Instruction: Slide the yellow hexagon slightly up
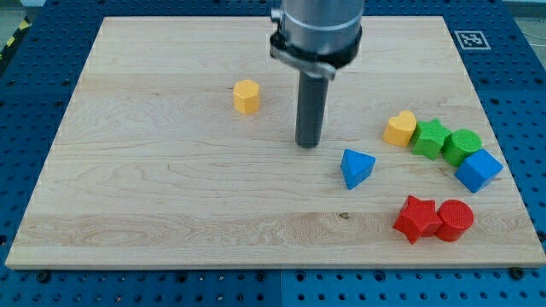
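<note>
The yellow hexagon point(246, 96) sits on the wooden board point(153, 188), in the upper middle of the view. My tip point(308, 144) is down on the board, to the right of the hexagon and a little below it, apart from it by roughly a block's width. The blue triangle point(356, 167) lies just to the lower right of the tip, not touching it.
At the view's right lie a yellow heart point(399, 129), a green star point(431, 138), a green cylinder point(462, 146) and a blue cube point(478, 170), packed close. Below them sit a red star point(416, 218) and a red cylinder point(455, 220).
</note>
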